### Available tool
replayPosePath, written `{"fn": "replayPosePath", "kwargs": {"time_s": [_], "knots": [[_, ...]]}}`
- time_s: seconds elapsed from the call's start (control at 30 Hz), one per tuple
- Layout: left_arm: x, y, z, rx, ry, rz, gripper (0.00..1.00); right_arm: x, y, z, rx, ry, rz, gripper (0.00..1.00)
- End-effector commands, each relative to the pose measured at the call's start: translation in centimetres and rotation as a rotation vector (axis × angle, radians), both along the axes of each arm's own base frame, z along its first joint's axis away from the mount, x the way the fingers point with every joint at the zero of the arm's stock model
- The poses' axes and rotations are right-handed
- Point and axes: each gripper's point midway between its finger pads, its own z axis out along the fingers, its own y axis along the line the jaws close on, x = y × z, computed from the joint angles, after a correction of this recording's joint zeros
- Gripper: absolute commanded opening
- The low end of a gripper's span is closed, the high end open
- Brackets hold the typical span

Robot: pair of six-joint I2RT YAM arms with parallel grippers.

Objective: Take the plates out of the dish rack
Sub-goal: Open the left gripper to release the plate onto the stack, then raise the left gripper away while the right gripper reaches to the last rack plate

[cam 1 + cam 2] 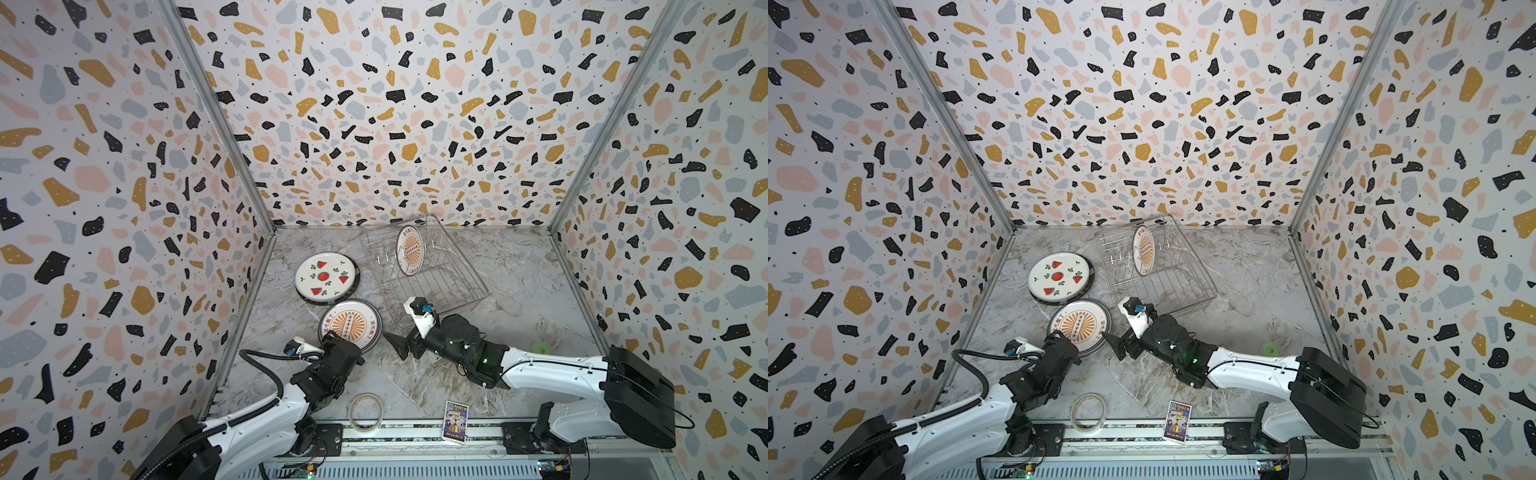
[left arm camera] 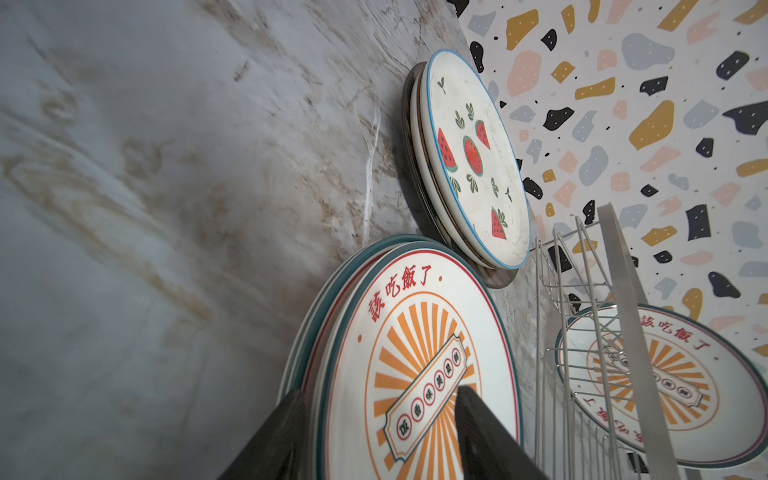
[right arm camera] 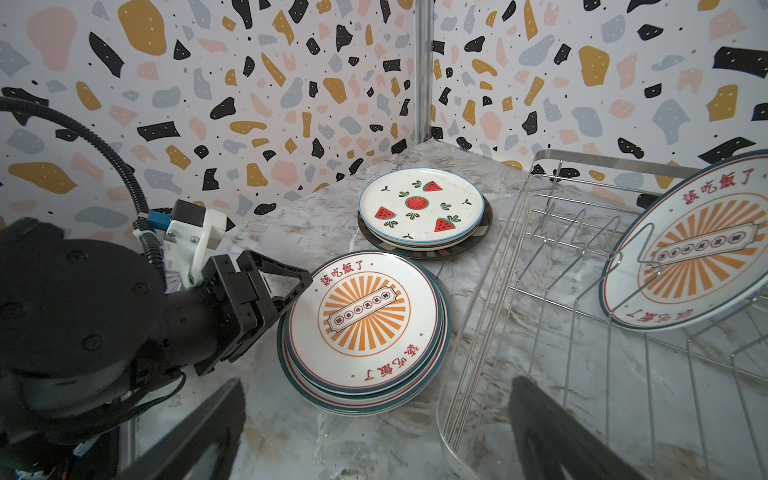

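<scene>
Your left end effector (image 3: 297,295) has its jaws parted at the near rim of the sunburst stack (image 3: 365,320). In the left wrist view one finger (image 2: 486,436) lies over the top plate's face and the other sits outside the rim, with nothing pinched between them. Your right end effector (image 3: 374,449) is spread wide and holds nothing, just off the near left corner of the rack (image 3: 602,159).

The rack holds one sunburst plate (image 3: 685,253), standing on edge between the prongs toward its far end and leaning. The sunburst stack lies flat on the surface (image 1: 519,270) just left of the rack's near end. The watermelon stack (image 3: 422,208) lies flat left of the rack's middle, just beside the sunburst stack.

The wrist views show the layers. There are several teal-rimmed plates under the sunburst top plate, and paler plates and a dark bottom one under the watermelon plate. Only the top views show the tape ring (image 1: 365,426) and the card (image 1: 456,420), well in front of the rack, and a green ring (image 1: 536,347) off to the rack's near right.

Each sunburst plate reads 該吃飯了 in red, twice round its rim. The circled characters in the centre banner are too small for you to read, and so is the card's print.
</scene>
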Motion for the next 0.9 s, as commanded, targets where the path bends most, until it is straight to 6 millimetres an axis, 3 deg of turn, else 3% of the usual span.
{"fn": "replayPosePath", "kwargs": {"time_s": [0.0, 0.13, 0.2, 0.33, 0.47, 0.7, 0.87], "knots": [[-0.3, 1.1, 0.6, 0.047, -0.010, 0.027, 0.71, 0.2, 0.1, 1.2, 0.028, -0.020, -0.011, 0.99], [-0.4, 1.4, 1.2, 0.062, -0.029, 0.027, 0.76, 0.3, 0.0, 1.3, 0.032, -0.025, -0.016, 1.00], [-0.5, 1.8, 1.7, 0.080, -0.038, 0.039, 0.86, 0.3, -0.2, 1.6, 0.047, -0.031, -0.021, 1.00], [0.4, 1.7, 5.0, 0.145, -0.109, 0.023, 0.99, 1.7, -1.6, 2.9, 0.120, -0.029, -0.037, 0.99], [1.7, 0.3, 8.5, 0.173, -0.213, -0.053, 1.00, 4.2, -3.0, 3.8, 0.181, 0.018, -0.023, 0.99], [3.8, -6.2, 13.6, 0.234, -0.443, -0.411, 1.00, 11.4, -5.5, 3.8, 0.161, 0.068, -0.169, 0.99], [2.8, -11.6, 17.5, 0.306, -0.687, -0.709, 1.00, 16.8, -6.4, 3.1, 0.121, 0.108, -0.304, 0.99]]}}
